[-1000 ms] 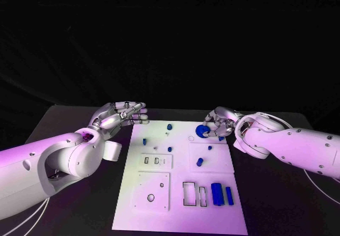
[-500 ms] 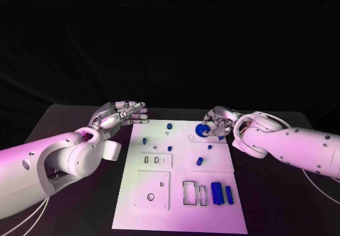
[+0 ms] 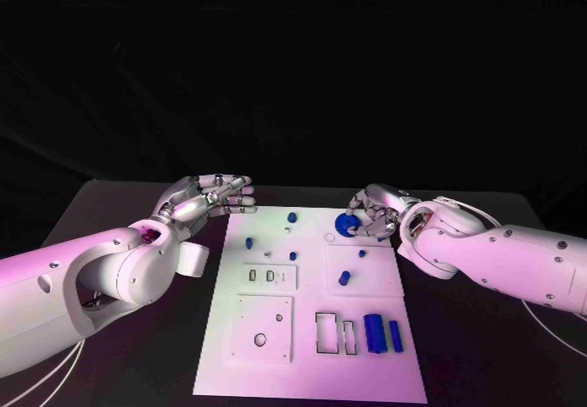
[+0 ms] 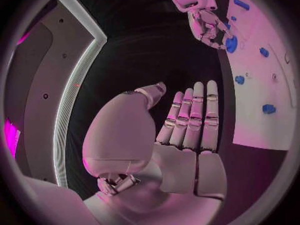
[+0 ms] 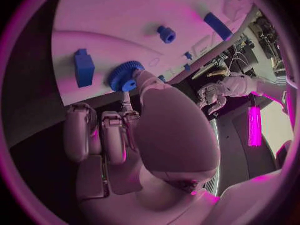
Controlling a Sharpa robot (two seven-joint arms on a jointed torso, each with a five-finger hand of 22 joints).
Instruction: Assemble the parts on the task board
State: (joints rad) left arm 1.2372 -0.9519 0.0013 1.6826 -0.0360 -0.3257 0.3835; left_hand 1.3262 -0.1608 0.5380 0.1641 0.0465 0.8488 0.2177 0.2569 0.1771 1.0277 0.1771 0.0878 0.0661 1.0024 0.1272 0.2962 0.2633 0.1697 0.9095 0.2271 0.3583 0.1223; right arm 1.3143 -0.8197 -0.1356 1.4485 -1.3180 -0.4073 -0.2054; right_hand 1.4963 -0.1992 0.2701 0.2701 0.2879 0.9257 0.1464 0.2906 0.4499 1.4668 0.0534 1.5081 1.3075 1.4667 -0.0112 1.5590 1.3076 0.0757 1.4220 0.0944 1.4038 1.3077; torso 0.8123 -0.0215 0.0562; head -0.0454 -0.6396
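Note:
The white task board (image 3: 276, 339) lies in the middle of the black table. At its far right corner my right hand (image 3: 377, 212) pinches a round blue gear (image 3: 349, 224) low over the board. The right wrist view shows the gear (image 5: 125, 76) at my fingertips, beside a blue block (image 5: 84, 67). My left hand (image 3: 208, 197) hovers by the board's far left corner, fingers spread and holding nothing. In the left wrist view its palm (image 4: 187, 135) is bare, and the right hand (image 4: 201, 17) with the gear (image 4: 231, 43) is beyond it.
Small blue pegs (image 3: 293, 218) (image 3: 249, 243) (image 3: 345, 277) stand on the board's far half. Two blue bars (image 3: 374, 333) (image 3: 395, 337) lie at the near right, next to rectangular slots (image 3: 328, 333). Black table surrounds the board on both sides.
The right forearm has shifted slightly; the gear stays at the same spot in the right hand. The left hand has not moved.

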